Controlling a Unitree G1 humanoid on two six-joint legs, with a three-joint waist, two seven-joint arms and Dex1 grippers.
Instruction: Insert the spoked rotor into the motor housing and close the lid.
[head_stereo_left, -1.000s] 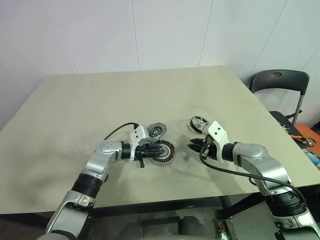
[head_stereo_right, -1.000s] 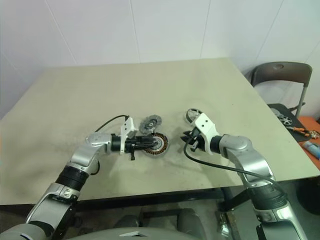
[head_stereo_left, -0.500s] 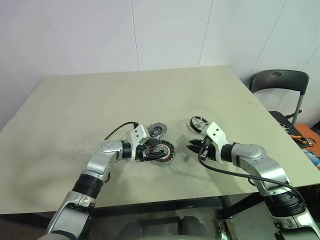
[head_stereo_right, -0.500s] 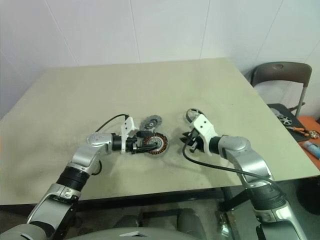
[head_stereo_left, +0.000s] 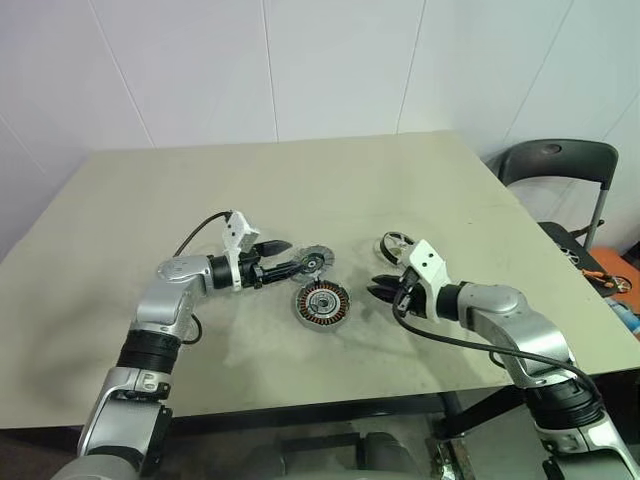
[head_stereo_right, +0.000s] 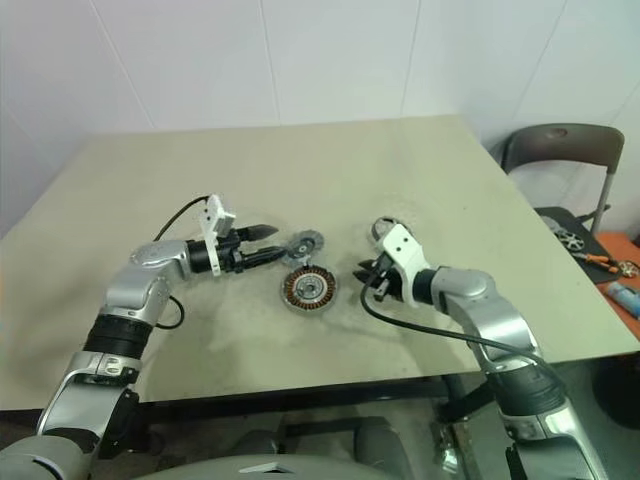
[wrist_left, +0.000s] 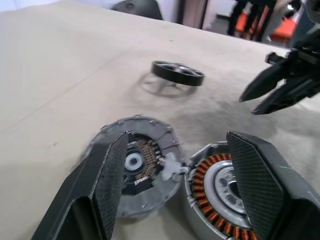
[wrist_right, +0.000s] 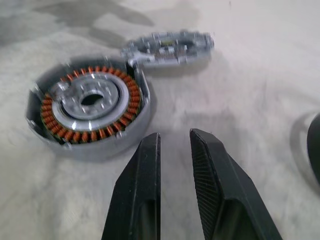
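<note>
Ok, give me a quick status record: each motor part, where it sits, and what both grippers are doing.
housing: on the table, windings up, nothing inserted
lid: on the table just behind the housing, touching it
rotor: propped up at a tilt on the table, off to the right, apart from the housing
left gripper: open, empty, fingertips beside the lid
right gripper: empty, fingers slightly apart, between housing and rotor

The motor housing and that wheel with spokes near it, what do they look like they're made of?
The motor housing looks like dull silver cast metal, possibly aluminium; its inner ring of orange-brown coils looks like copper wire. The spoked rotor looks like metal too: a dark rim with a brighter, slightly shiny top face.
</note>
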